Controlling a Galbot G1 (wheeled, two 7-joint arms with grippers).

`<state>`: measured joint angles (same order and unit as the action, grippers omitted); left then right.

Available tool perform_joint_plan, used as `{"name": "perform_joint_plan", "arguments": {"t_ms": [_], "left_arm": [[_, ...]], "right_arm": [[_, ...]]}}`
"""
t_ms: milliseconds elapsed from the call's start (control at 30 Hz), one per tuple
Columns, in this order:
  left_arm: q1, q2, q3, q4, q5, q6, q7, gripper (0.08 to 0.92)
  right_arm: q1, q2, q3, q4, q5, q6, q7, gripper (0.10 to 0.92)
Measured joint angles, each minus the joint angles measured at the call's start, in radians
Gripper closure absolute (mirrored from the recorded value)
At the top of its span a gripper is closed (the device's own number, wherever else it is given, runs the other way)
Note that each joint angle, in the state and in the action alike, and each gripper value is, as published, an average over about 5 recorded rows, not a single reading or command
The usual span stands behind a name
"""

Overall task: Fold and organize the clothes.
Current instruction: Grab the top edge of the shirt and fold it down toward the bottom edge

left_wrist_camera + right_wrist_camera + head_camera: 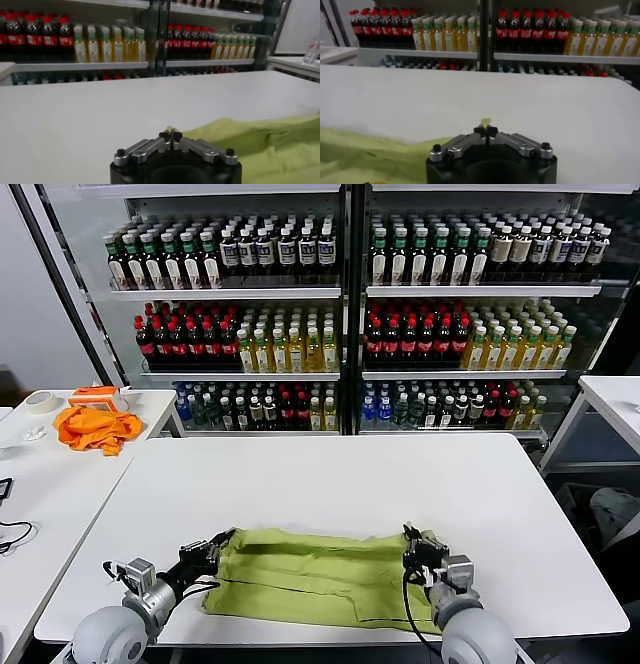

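Your white worktop [330,484] has the lime-green T-shirt [310,576] folded into a wrinkly band near the front edge. Left pincer [208,552] is clamped on its left corner, right pincer [418,552] on the right.

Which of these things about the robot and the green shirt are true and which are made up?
1. The green shirt lies on the white table. True.
2. The left pincer is wide open, away from the shirt. False: it is shut on a corner of the shirt.
3. The right pincer pinches the shirt's other far corner. True.
4. The orange cloth lies on top of the shirt. False: it sits on a side table to the left.
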<state>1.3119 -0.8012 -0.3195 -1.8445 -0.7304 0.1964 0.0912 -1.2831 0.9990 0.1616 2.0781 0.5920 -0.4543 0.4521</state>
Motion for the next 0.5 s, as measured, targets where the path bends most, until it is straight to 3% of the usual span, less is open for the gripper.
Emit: {"name": "perform_joint_plan", "arguments": {"t_ms": [500], "left_arm": [[0.053, 0.004, -0.018, -0.011, 0.026, -0.001, 0.001, 0.916]], "right_arm": [[-0.091, 0.003, 0.028, 0.024, -0.037, 0.02, -0.015, 0.917]]}}
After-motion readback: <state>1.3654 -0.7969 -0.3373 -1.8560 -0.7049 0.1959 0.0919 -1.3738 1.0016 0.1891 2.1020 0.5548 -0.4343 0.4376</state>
